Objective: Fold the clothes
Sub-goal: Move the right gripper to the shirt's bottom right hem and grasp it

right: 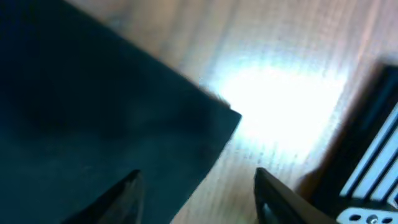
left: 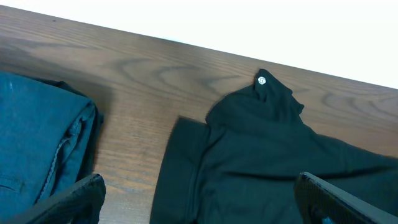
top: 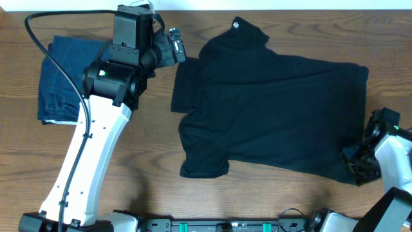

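We judge the folding barely begun; the black T-shirt (top: 270, 109) lies spread just right of the folded blue garment (top: 61, 77) (no clear fold yet). The left gripper (top: 177, 51) hovers between them, fingers spread, empty; the right gripper (top: 357, 161), farthest from that garment, straddles the hem corner, unclosed.

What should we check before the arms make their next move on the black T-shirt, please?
1. Left gripper open and empty: ok.
2. Right gripper open, at the hem corner of the T-shirt: ok.
3. T-shirt lying flat: not ok, fabric is bunched near the neck label.
4. Folded denim garment apart from the T-shirt: ok, a gap shows between them.
5. Hem corner properly between the right jaws: cannot tell, the right wrist view is blurred.
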Available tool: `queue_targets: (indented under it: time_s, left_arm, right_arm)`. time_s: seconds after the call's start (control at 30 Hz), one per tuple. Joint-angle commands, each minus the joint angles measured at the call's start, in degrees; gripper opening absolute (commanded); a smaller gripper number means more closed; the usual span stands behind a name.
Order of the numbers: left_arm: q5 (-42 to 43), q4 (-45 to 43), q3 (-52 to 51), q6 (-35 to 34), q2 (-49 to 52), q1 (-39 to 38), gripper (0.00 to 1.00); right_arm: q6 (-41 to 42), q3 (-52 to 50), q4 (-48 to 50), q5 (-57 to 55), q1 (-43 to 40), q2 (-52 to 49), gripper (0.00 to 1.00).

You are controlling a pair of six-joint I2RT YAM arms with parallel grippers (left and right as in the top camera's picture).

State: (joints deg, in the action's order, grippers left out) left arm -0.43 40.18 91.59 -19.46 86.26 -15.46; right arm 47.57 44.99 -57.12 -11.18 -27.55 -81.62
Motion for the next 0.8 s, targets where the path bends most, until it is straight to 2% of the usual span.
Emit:
queue_targets:
  time_s: [0.0,0.1,0.23,0.53,0.6,0.7,0.77]
  left_arm:
    - [-0.48,0.11,0.13,0.52,-0.22,0.28,0.98]
    - [-0.48,0.11,0.13,0.52,-0.22,0.28,0.98]
    - [-0.48,0.09,0.13,0.52,-0.22,0.28,0.98]
    - [-0.5,0.11,0.13,0.52,-0.22,0.28,0.98]
    - [-0.48,0.11,0.13,0.52,-0.22,0.28,0.98]
    - [-0.48,0.11,0.13,0.52,-0.22,0.28,0.98]
    - [-0.5,0.11,0.13,0.52,-0.22,0.28,0.98]
  right_arm:
    - [0.83,-1.99,1.31,-1.01,-2.4,0.87,0.6]
    - [0.74,-4.72,5.7,0.2,-3.26,0.87,0.62]
    - [-1.44,-7.96,11.82,1.99,-3.23,0.83,0.58]
    - [-1.38,-10.82,14.32,2.34,-3.19,0.83,0.58]
    - [-1.36,-11.5,15.1,2.34,-3.19,0.83,0.53]
    - [-1.36,-12.24,16.46,1.92,-3.19,0.83,0.32]
    - [-1.36,-12.68,17.05,1.97,-3.19,0.83,0.24]
